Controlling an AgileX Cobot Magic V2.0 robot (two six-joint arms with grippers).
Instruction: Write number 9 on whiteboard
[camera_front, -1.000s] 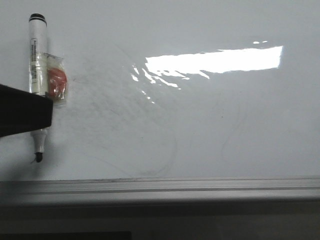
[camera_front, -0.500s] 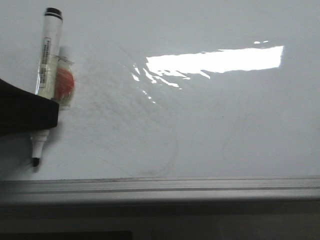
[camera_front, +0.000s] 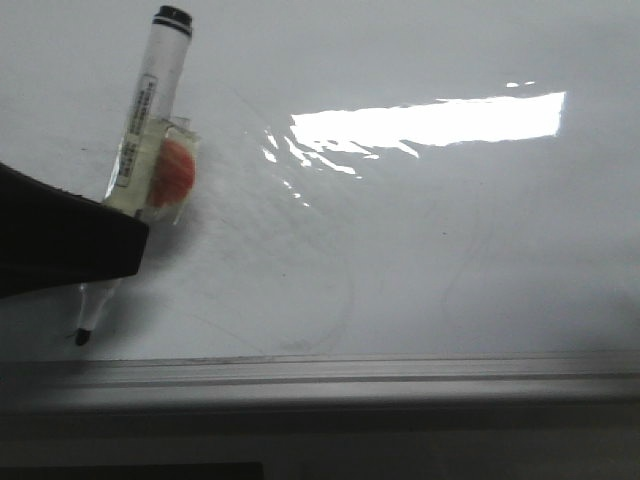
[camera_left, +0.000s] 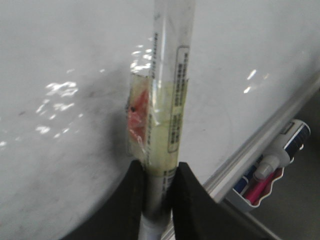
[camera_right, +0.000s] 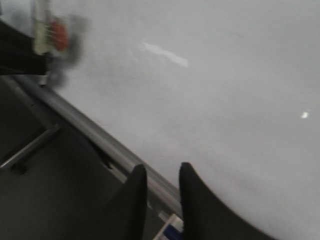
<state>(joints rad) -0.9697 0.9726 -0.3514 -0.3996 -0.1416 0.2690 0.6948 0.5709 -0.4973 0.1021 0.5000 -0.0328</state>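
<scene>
The whiteboard (camera_front: 450, 250) fills the front view, glossy white with faint grey erased curves and a bright glare patch (camera_front: 430, 120). No black number 9 shows on it. My left gripper (camera_front: 100, 240) is shut on a white marker (camera_front: 150, 110) with a black cap end and a red patch (camera_front: 175, 170) taped to its side. The marker leans to the right, with its black tip (camera_front: 80, 337) at the board's lower left, just above the grey edge strip (camera_front: 350, 375). The left wrist view shows the jaws (camera_left: 159, 167) clamped on the marker barrel (camera_left: 167, 75). My right gripper (camera_right: 162, 170) is open and empty over the board's edge.
A small tray (camera_left: 270, 170) with a pink marker and a blue-labelled marker sits past the board's edge. In the right wrist view the metal edge strip (camera_right: 100, 140) runs diagonally, with a dark bar (camera_right: 30, 147) beyond it and the left gripper with its marker (camera_right: 45, 35) far off.
The left gripper has moved right, and the marker has tilted, with its cap end swinging right. The tip has stayed near the board's lower left, slightly lower.
</scene>
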